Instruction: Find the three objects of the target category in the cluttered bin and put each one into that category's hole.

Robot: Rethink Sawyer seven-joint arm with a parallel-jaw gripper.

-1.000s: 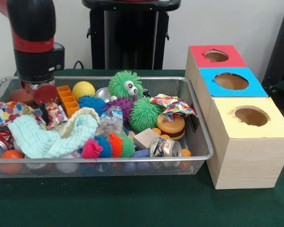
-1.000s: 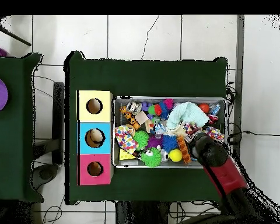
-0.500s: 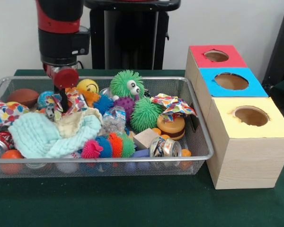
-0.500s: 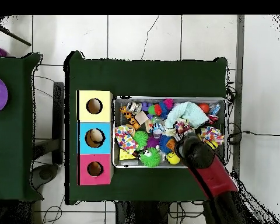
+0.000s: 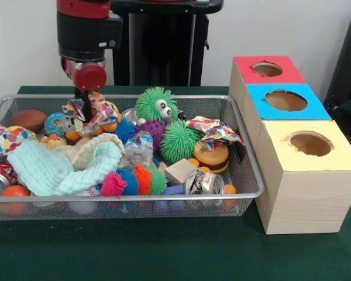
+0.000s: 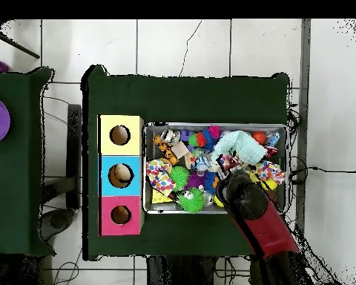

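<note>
Gripper (image 5: 88,100) above the wire bin (image 5: 245,158), jaws closed on a colourful patterned cloth (image 5: 89,113), cloth bunched around and hanging just beneath them

The red and black arm (image 5: 85,29) hangs upright over the far left part of the bin (image 5: 245,158). Its gripper (image 5: 89,108) is up above the bin's contents, its grip on the patterned cloth visible.

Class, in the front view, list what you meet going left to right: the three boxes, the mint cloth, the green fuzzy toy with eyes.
mint cloth → green fuzzy toy → red box, blue box and yellow box, stacked far to near on the right.
</note>
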